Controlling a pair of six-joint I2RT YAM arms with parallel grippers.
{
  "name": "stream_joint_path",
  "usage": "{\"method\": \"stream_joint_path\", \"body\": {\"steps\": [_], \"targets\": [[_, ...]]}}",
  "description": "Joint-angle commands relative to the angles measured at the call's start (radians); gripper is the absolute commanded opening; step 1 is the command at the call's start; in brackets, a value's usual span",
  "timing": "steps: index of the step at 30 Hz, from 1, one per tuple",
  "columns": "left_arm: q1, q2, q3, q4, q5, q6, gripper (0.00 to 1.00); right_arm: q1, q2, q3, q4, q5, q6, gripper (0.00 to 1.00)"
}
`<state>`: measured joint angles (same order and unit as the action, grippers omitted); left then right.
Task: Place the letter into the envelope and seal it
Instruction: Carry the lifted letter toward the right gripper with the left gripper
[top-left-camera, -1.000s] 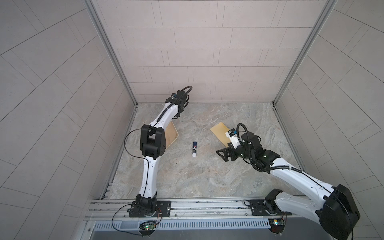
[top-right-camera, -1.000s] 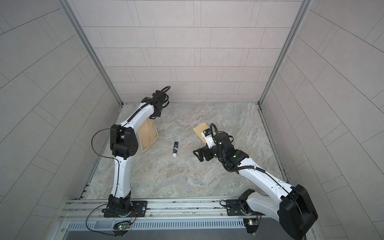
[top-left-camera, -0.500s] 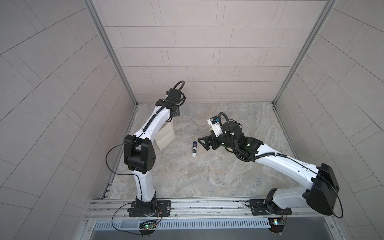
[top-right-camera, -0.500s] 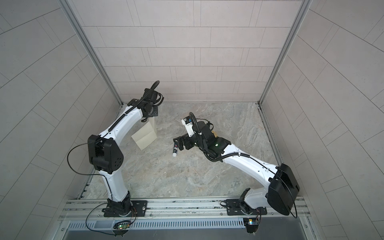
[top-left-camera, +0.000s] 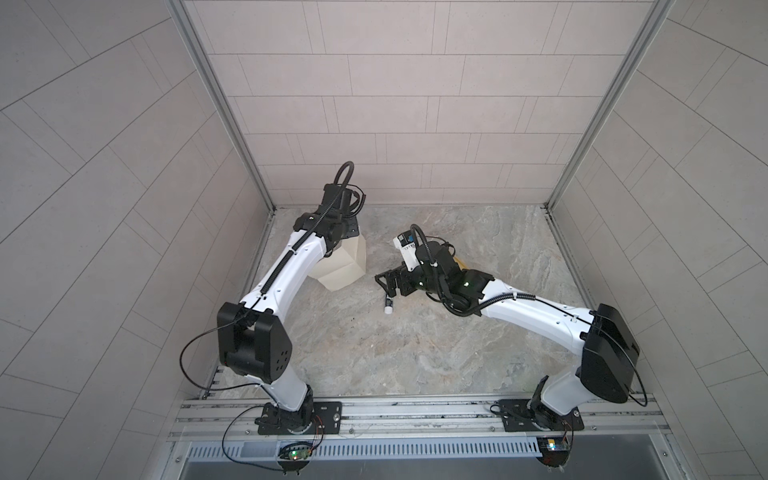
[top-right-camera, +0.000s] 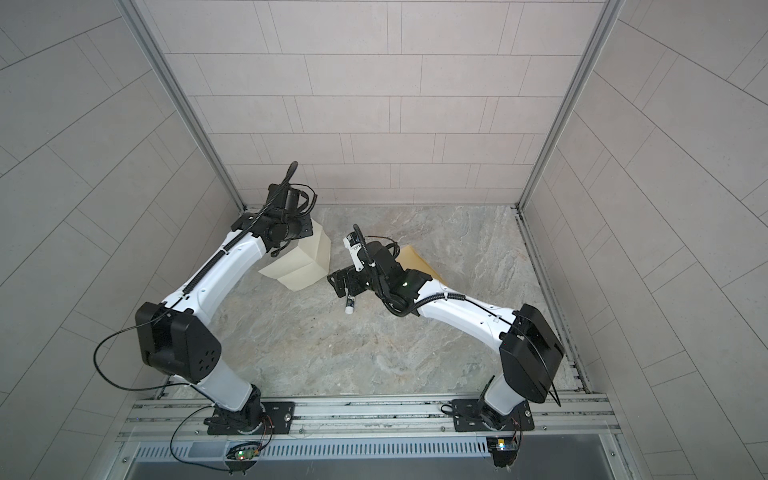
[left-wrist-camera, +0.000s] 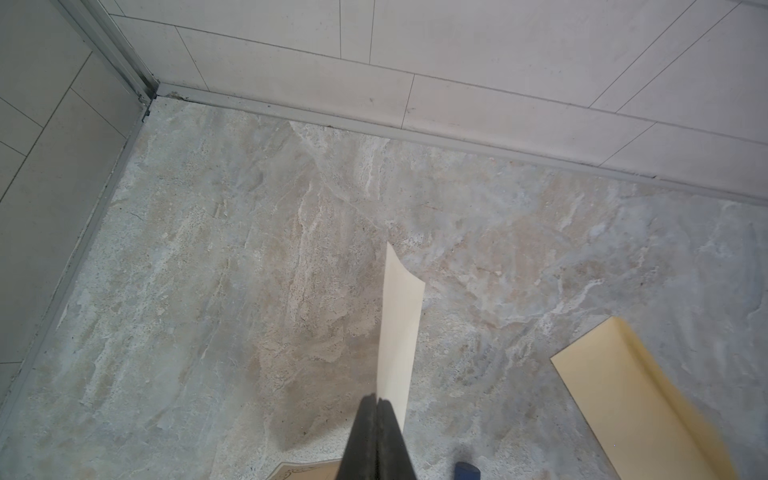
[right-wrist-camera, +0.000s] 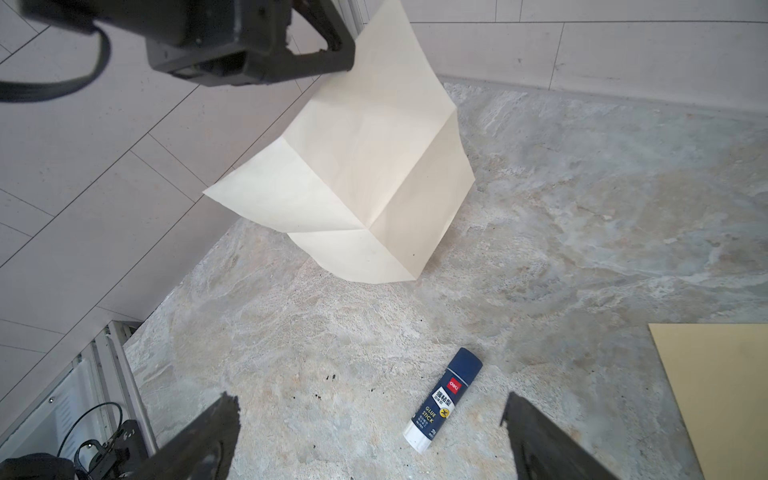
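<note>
glue stick (right-wrist-camera: 444, 400): lies capped on the marble table (top-left-camera: 415, 353), the fixed mark of this scene.
right gripper (right-wrist-camera: 370, 415): poised right above the glue stick, fingers spread wide, nothing between them; a second ago it sat off on the envelope's side of the stick and has since swung across.
letter (right-wrist-camera: 365, 174): just beyond the glue stick, on the left arm's side; flat under that arm a second ago, now hoisted by one corner, a creased cream sheet hanging open, its low edge at or barely off the table, i cannot tell which.
envelope (left-wrist-camera: 631, 399): beyond the glue stick on the right arm's side, flat, unmoved, the letter not in it.
left gripper (left-wrist-camera: 377, 405): farthest from the glue stick, fingers pinched together on the letter's top corner.
meaning: the pick-up looks done; the hanging sheet seems too broad for the narrow envelope, so a refold or two-handed steadying likely comes first. sealing looks far off.
</note>
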<state>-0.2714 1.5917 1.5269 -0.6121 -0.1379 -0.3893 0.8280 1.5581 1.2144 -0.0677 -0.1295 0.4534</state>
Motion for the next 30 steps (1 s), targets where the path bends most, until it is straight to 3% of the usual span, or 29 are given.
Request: {"method": "stream_joint_path", "body": {"steps": [1, 6, 12, 16, 21, 27, 30], "targets": [[-0.004, -0.07, -0.04, 0.074, 0.003, -0.065, 0.0, -0.006, -0.037, 0.02, -0.009, 0.024, 0.011, 0.99], [-0.008, -0.133, -0.077, 0.126, 0.114, -0.126, 0.0, -0.01, -0.053, 0.023, -0.008, -0.014, -0.047, 0.99], [-0.035, -0.203, -0.111, 0.13, 0.079, -0.115, 0.0, -0.045, -0.109, 0.028, -0.059, -0.029, -0.095, 0.99], [-0.109, -0.22, -0.082, 0.048, -0.163, -0.12, 0.0, -0.056, -0.115, 0.033, -0.081, -0.06, -0.057, 1.0], [-0.2, -0.22, -0.065, -0.03, -0.405, -0.224, 0.0, -0.055, -0.128, 0.01, -0.044, -0.088, 0.044, 1.0], [-0.324, -0.215, -0.06, -0.078, -0.567, -0.369, 0.0, -0.035, -0.166, -0.067, 0.05, -0.092, 0.189, 1.0], [-0.372, -0.197, -0.038, -0.105, -0.595, -0.416, 0.0, -0.015, -0.176, -0.098, 0.084, -0.071, 0.222, 0.99]]}}
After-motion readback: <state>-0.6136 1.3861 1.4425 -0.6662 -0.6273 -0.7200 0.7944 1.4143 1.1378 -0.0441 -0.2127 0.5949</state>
